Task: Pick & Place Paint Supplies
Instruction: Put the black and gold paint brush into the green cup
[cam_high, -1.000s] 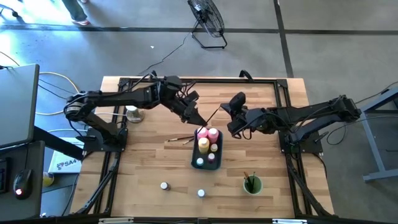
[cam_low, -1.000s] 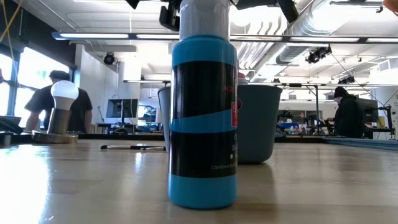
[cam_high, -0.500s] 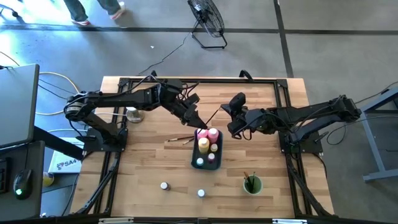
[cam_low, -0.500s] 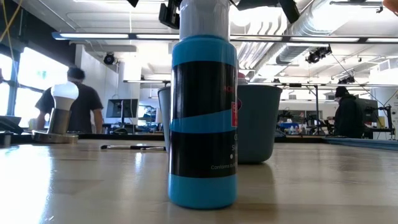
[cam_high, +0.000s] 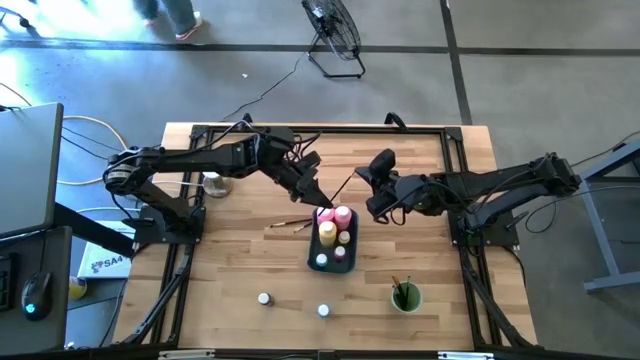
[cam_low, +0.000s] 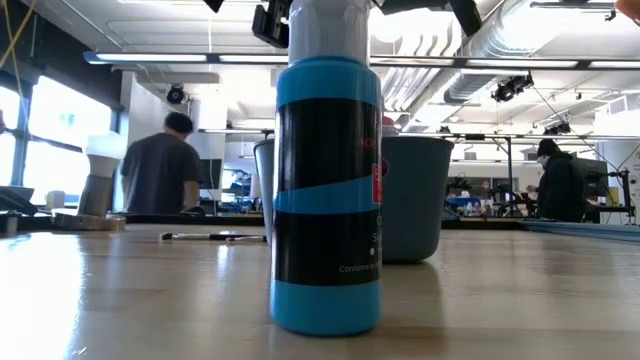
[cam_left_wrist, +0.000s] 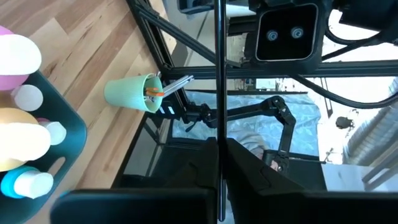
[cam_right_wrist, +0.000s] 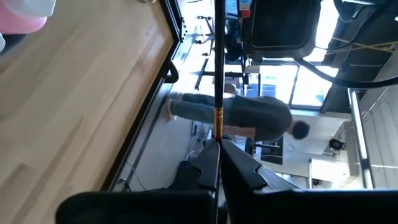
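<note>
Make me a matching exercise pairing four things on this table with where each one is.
Things:
1. green cup
2. pink bottle
3. two small jars
4. thin paintbrush

Places:
A. standing in the dark tray
B. on bare wood near the table's front edge
C. front right part of the table, brushes inside
D. lying flat just left of the tray

Pairs: 1-C, 2-A, 3-B, 4-D

Near table centre, a tray (cam_high: 312, 256) holding 3 squeeze bottles (cam_high: 343, 216) and small jars (cam_high: 321, 260). Just left of tray, loose paintbrushes (cam_high: 290, 223) on the wood. Toward the front edge, 2 more jars (cam_high: 264, 298), well apart from the tray. At front right, a cup (cam_high: 406, 297) with brushes inside.
</note>
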